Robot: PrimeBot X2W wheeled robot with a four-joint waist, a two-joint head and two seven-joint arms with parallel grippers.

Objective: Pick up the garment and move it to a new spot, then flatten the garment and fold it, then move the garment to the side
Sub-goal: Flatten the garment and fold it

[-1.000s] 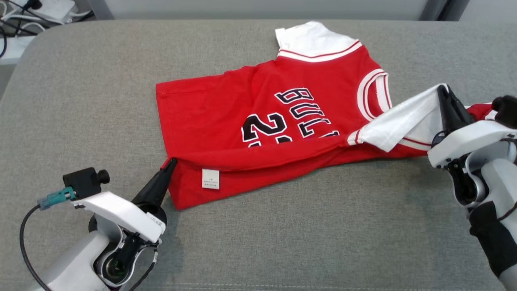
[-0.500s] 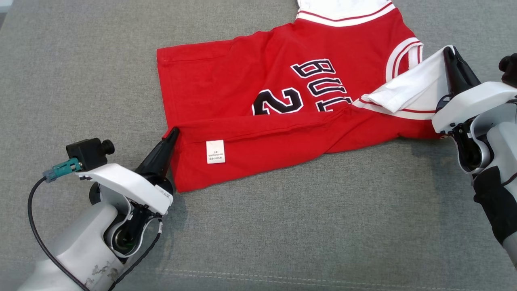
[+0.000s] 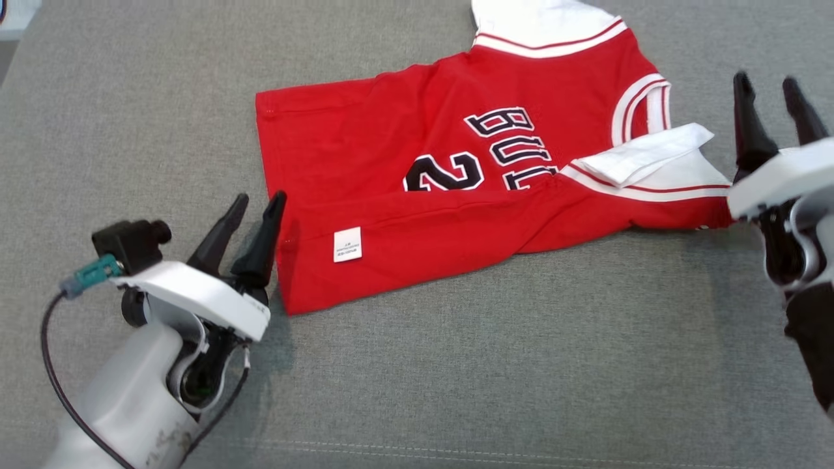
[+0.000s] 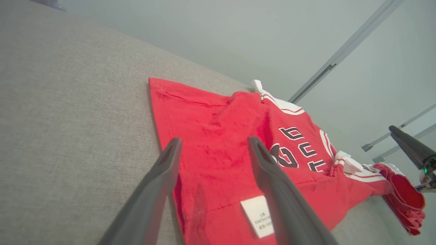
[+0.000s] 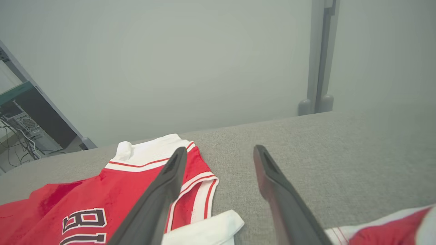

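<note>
Grey fabric tabletop (image 3: 456, 378): red jersey (image 3: 365, 150), near edge folded over; left jaws and right jaws parted, empty, at its ends. Folding step; next, likely a regrasp for the second fold.

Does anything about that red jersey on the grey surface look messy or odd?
Yes. The jersey isn't flat: its near edge is folded over, exposing the white label, and a white sleeve flap lies crumpled at its right end.
</note>
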